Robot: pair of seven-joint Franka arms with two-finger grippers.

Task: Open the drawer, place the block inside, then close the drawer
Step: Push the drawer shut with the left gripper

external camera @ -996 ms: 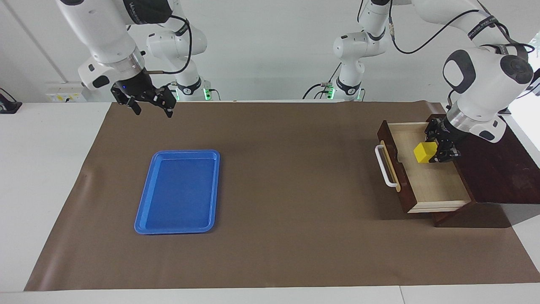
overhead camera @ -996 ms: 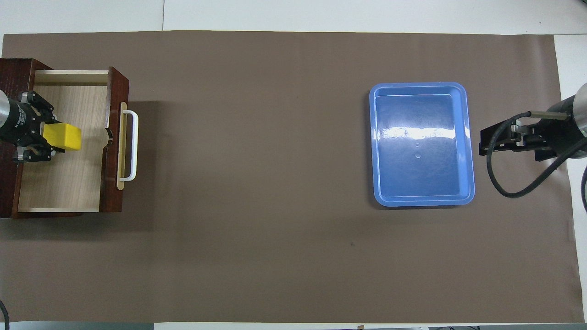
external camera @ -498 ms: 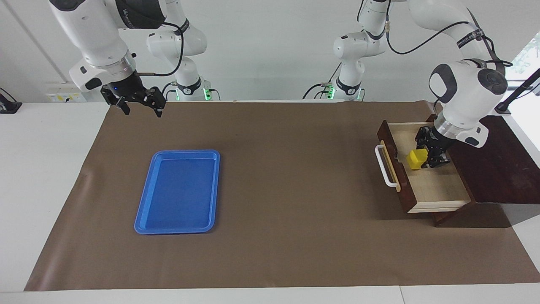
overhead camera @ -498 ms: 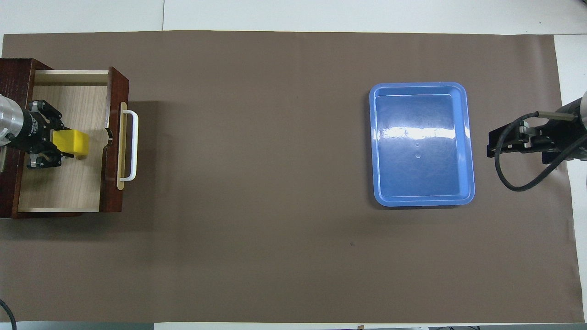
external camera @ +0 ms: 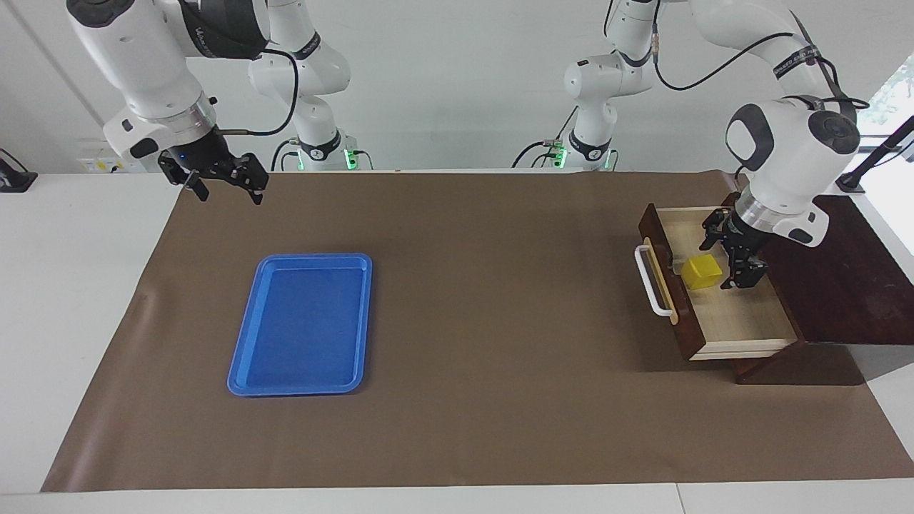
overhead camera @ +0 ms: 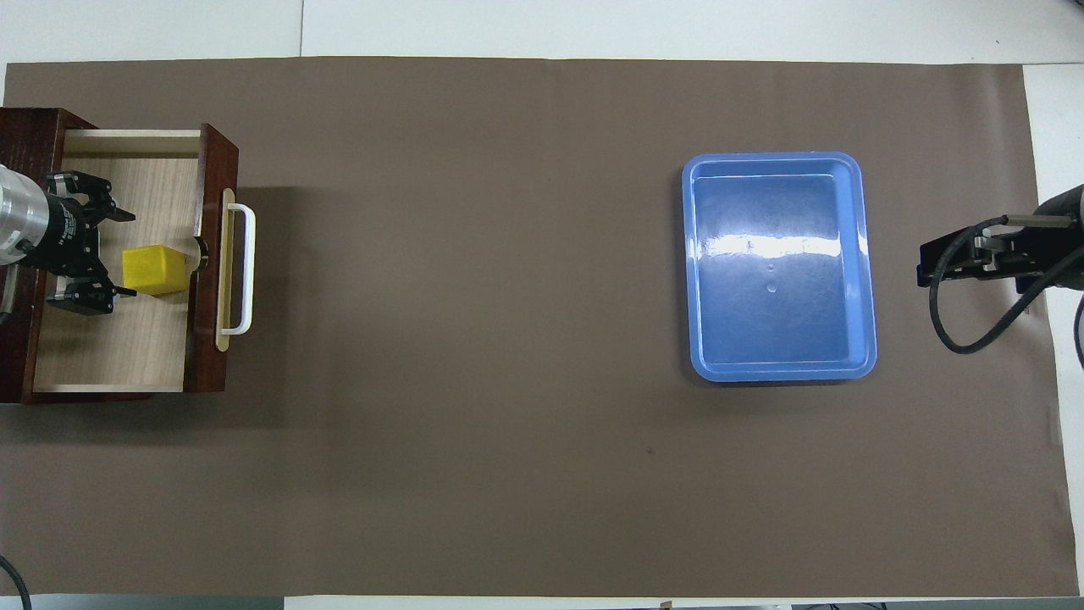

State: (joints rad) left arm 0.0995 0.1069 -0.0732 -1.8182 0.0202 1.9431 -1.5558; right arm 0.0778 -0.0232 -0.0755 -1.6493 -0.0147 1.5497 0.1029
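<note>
The dark brown drawer [external camera: 742, 318] [overhead camera: 110, 347] stands pulled open at the left arm's end of the table, its white bar handle [external camera: 651, 280] [overhead camera: 241, 268] toward the table's middle. The yellow block [external camera: 701, 272] [overhead camera: 153, 269] lies on the drawer's pale wood floor, close to the drawer's front panel. My left gripper [external camera: 730, 257] [overhead camera: 100, 254] is open and empty over the drawer, beside the block and apart from it. My right gripper [external camera: 223, 185] [overhead camera: 940, 264] waits raised over the mat's edge at the right arm's end.
A blue plastic tray [external camera: 301, 323] [overhead camera: 777, 264] lies on the brown mat [external camera: 464, 321] toward the right arm's end. The dark cabinet top [external camera: 842, 278] extends from the drawer to the table's edge.
My left gripper opened in the drawer and let the block go; the block now rests on the drawer floor. My right gripper drifted further toward its end of the table.
</note>
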